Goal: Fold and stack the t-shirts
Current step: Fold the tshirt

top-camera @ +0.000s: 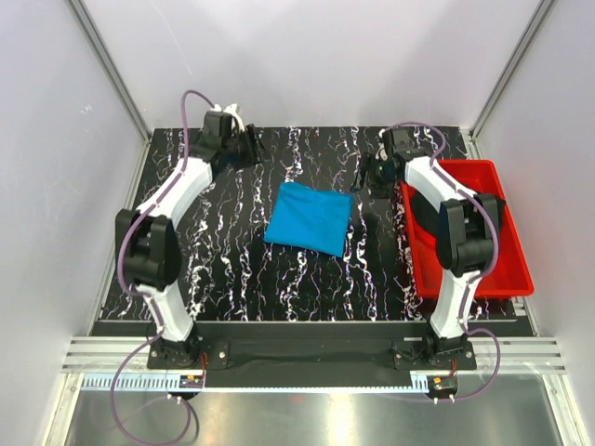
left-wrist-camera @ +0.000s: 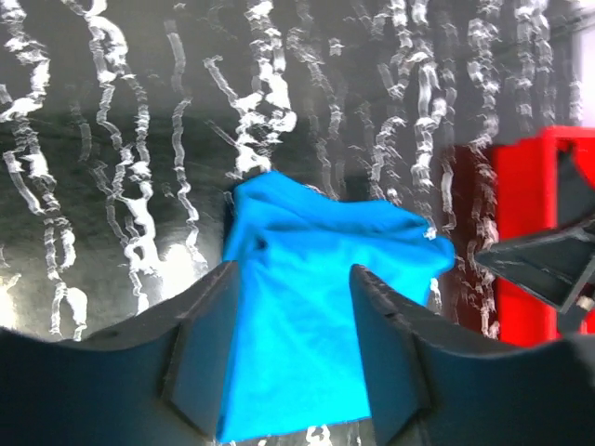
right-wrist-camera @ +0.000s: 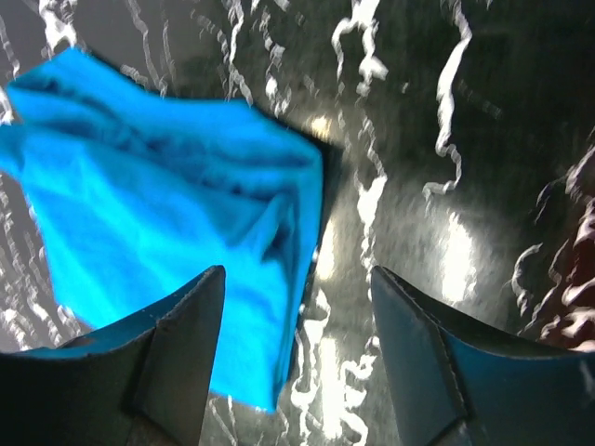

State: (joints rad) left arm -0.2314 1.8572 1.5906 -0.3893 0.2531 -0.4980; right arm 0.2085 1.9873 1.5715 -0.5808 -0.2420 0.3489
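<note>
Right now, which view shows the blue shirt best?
Top external: the whole folded blue shirt lies in the open, all edges visible. Left wrist shows it partly behind the fingers; right wrist crops its left side and blurs it.

Folded blue t-shirt (top-camera: 309, 218) lies on marbled table (top-camera: 242, 269), near the red tray (top-camera: 516, 260).

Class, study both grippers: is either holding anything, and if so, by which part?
Nothing is held. The left gripper and the right gripper both stand open and empty; the folded blue t-shirt lies free on the table.
</note>
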